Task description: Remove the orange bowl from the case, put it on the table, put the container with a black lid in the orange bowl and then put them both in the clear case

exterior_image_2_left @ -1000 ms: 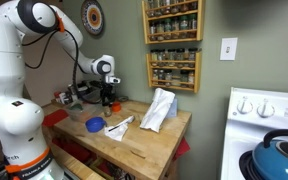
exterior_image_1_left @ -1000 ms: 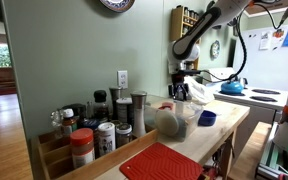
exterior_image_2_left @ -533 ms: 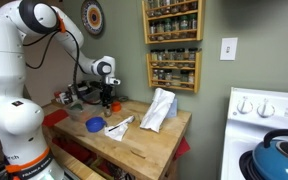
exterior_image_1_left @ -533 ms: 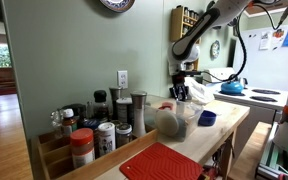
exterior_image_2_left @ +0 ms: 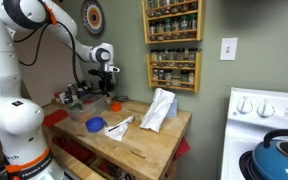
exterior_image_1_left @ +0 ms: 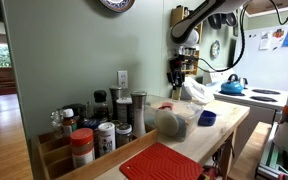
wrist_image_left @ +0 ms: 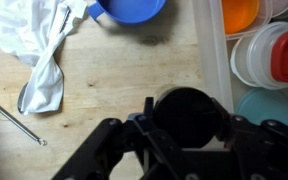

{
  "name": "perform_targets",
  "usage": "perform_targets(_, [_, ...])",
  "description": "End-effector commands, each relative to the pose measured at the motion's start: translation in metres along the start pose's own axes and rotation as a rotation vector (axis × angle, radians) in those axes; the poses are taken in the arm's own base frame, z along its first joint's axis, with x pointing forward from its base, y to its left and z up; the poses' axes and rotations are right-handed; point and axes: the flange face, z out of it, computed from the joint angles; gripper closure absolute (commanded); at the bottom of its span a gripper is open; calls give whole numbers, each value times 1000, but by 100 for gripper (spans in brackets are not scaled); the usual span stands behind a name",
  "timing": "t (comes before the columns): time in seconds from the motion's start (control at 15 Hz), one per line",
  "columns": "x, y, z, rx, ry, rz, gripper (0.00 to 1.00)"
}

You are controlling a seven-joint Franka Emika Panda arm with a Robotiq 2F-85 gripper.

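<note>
The gripper (wrist_image_left: 188, 128) is clamped on the container with a black lid (wrist_image_left: 189, 105), held above the worktop (wrist_image_left: 134, 90) near its wall-side edge. Just beside it is the clear case (wrist_image_left: 210, 55). The orange bowl (wrist_image_left: 242, 12) seems to sit inside the case. A blue bowl (wrist_image_left: 132, 8) and a white cloth (wrist_image_left: 39, 50) lie toward the middle.

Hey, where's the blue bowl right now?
In the wrist view the blue bowl sits at the top edge on the wooden table, between the white cloth and the clear case.

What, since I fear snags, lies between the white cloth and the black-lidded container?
In the wrist view, only bare tabletop separates cloth from container.
</note>
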Motion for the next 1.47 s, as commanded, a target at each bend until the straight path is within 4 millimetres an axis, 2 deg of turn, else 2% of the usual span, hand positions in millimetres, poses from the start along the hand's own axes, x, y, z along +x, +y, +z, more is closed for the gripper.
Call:
perform_targets(0.0, [19,-4,-15,-13,18,-37,71])
perform_targets(0.2, [33,-5,-12,-6,18,-42,71])
perform_targets(0.6, [56,-5,15,-12,-8,-33,71])
perform_targets(1.4, [73,1,40,-5,3,13,71])
